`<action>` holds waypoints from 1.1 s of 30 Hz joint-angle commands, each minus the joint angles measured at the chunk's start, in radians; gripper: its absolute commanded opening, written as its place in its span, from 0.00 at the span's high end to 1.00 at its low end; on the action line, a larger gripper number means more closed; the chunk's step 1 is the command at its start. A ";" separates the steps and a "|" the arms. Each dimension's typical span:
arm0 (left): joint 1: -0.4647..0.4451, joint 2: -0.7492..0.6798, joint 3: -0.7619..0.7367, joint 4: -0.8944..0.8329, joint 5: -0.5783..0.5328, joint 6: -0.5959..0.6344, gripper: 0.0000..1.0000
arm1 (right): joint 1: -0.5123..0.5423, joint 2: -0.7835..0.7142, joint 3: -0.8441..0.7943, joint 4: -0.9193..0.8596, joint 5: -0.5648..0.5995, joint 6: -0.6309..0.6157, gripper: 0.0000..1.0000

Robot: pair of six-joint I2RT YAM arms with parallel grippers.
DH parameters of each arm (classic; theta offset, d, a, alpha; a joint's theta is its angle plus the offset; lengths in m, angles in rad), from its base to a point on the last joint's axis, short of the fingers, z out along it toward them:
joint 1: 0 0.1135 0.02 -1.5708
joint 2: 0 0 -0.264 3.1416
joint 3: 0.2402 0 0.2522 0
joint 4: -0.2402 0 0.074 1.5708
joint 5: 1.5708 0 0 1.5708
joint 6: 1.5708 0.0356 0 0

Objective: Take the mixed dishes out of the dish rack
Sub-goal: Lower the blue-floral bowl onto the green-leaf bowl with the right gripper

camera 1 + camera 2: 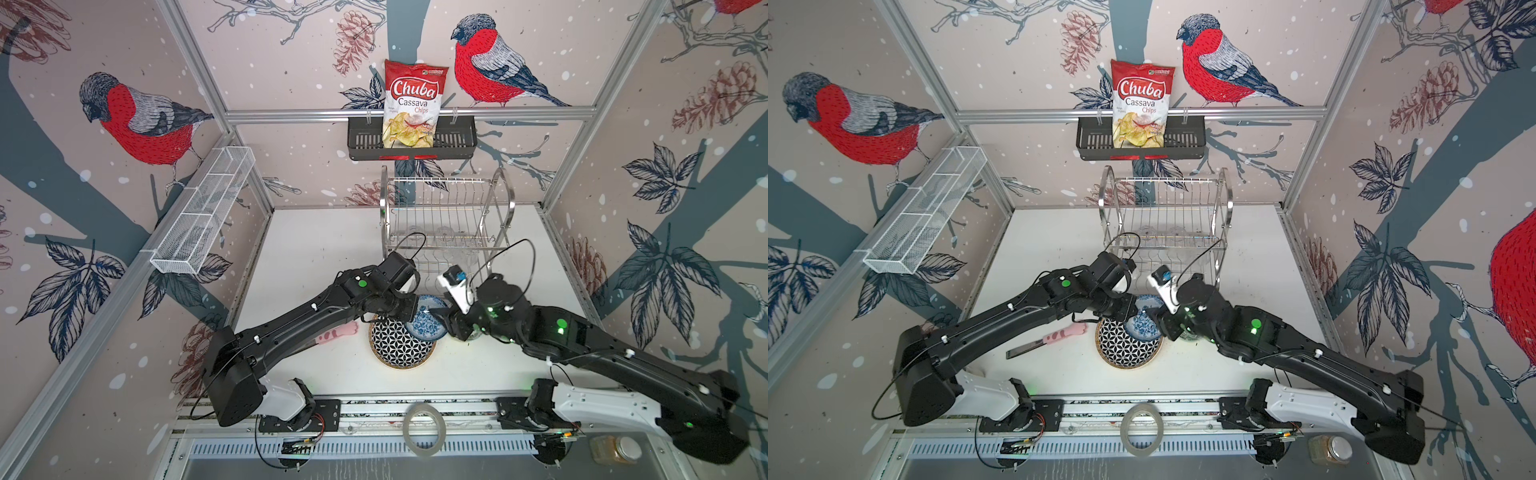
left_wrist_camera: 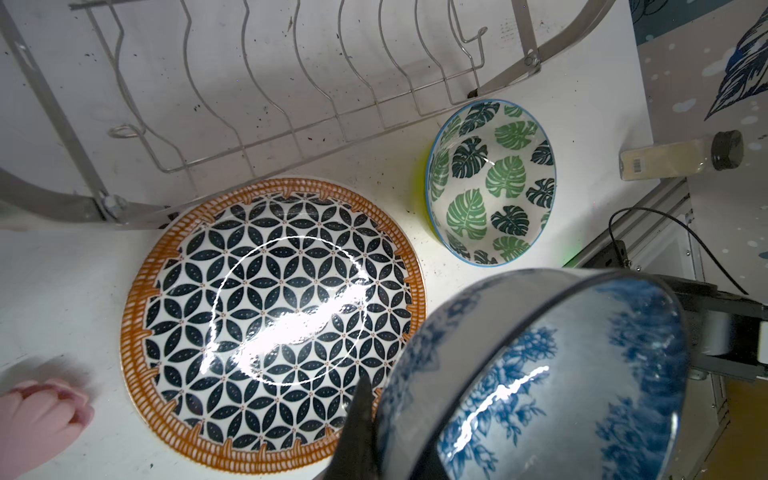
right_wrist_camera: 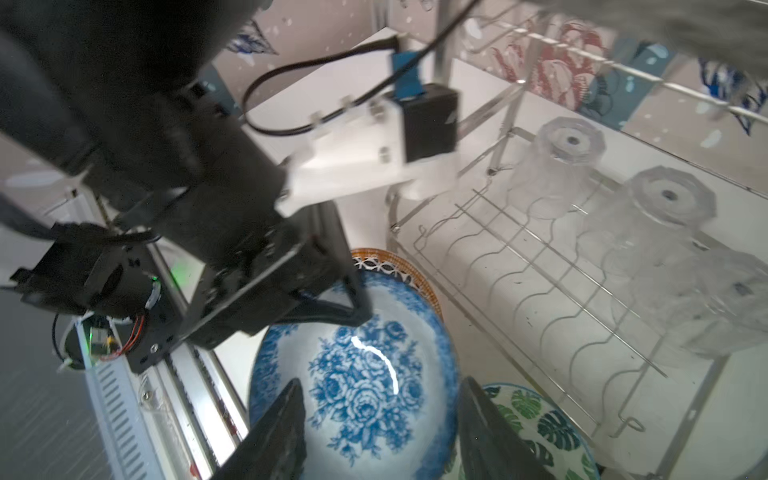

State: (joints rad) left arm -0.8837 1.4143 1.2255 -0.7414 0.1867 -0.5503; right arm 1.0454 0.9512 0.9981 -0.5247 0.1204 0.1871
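My left gripper (image 2: 390,436) is shut on the rim of the blue-floral bowl (image 2: 540,374), with one finger outside the wall and one inside. The bowl (image 1: 426,324) hangs tilted over the right edge of the geometric plate (image 1: 395,351), which lies flat on the table. My right gripper (image 3: 382,386) is open, its fingers pointing at the right side of the bowl (image 3: 361,382) without touching it. The green-leaf bowl (image 2: 490,183) stands on the table beside the plate, below my right gripper. Three clear glasses (image 3: 557,174) stand upside down in the dish rack (image 1: 444,208).
A pink cat-paw utensil (image 1: 1065,334) lies left of the plate. At the back hangs a black wall basket (image 1: 457,137) with a chips bag. A white mesh basket (image 1: 203,216) runs along the left wall. A tape roll (image 1: 424,430) and a jar (image 1: 615,449) sit at the front.
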 commanded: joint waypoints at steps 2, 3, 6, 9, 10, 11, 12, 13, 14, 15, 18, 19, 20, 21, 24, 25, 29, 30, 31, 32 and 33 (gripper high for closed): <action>0.002 0.005 0.017 0.035 0.002 0.017 1.00 | -0.105 0.035 0.016 -0.031 -0.154 0.060 0.44; 0.002 0.006 0.018 0.032 0.000 0.018 1.00 | -0.116 0.059 0.022 -0.046 -0.166 0.073 0.44; 0.002 0.001 0.011 0.027 -0.007 0.022 1.00 | -0.123 0.161 0.046 -0.082 -0.200 0.093 0.48; 0.002 -0.020 -0.004 0.030 -0.023 0.015 1.00 | -0.123 0.252 0.083 -0.130 -0.215 0.097 0.54; 0.003 -0.027 -0.009 0.030 -0.028 0.014 1.00 | -0.123 0.272 0.093 -0.137 -0.217 0.099 0.56; 0.003 -0.033 -0.012 0.030 -0.033 0.013 1.00 | -0.123 0.284 0.097 -0.139 -0.221 0.099 0.57; 0.003 -0.039 -0.015 0.030 -0.038 0.015 1.00 | -0.122 0.292 0.097 -0.134 -0.226 0.102 0.58; 0.003 -0.043 -0.017 0.031 -0.042 0.016 1.00 | -0.123 0.295 0.096 -0.128 -0.235 0.102 0.60; 0.003 -0.046 -0.017 0.030 -0.045 0.015 1.00 | -0.122 0.297 0.094 -0.122 -0.240 0.102 0.63; 0.004 -0.048 -0.018 0.030 -0.048 0.015 1.00 | -0.121 0.297 0.093 -0.118 -0.249 0.103 0.67; 0.005 -0.053 -0.023 0.033 -0.059 0.017 1.00 | -0.118 0.327 0.092 -0.115 -0.252 0.118 0.86; 0.005 -0.054 -0.025 0.036 -0.062 0.018 1.00 | -0.116 0.333 0.091 -0.115 -0.248 0.127 0.95; 0.005 -0.054 -0.024 0.039 -0.063 0.019 1.00 | -0.111 0.336 0.090 -0.112 -0.245 0.133 1.00; 0.005 -0.053 -0.023 0.042 -0.062 0.022 1.00 | -0.105 0.336 0.084 -0.106 -0.239 0.142 1.00; 0.006 -0.046 -0.012 0.043 -0.065 0.034 1.00 | -0.093 0.328 0.066 -0.080 -0.238 0.163 1.00; 0.008 -0.044 -0.008 0.044 -0.072 0.038 1.00 | -0.094 0.324 0.059 -0.073 -0.241 0.171 1.00; 0.014 -0.056 -0.004 0.053 -0.084 0.036 0.63 | -0.107 0.311 0.046 -0.084 -0.234 0.186 1.00; 0.017 -0.066 -0.007 0.059 -0.085 0.033 0.48 | -0.116 0.307 0.039 -0.093 -0.230 0.188 1.00; 0.018 -0.081 -0.013 0.067 -0.091 0.030 0.38 | -0.126 0.307 0.031 -0.105 -0.226 0.190 1.00; 0.020 -0.097 -0.020 0.077 -0.096 0.027 0.34 | -0.138 0.307 0.023 -0.116 -0.221 0.192 1.00; 0.023 -0.118 -0.031 0.089 -0.109 0.018 0.31 | -0.153 0.275 0.010 -0.127 -0.217 0.194 1.00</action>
State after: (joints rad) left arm -0.8654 1.3289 1.2049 -0.7101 0.1043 -0.5232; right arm 0.9138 1.2587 1.0245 -0.6228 -0.1040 0.3515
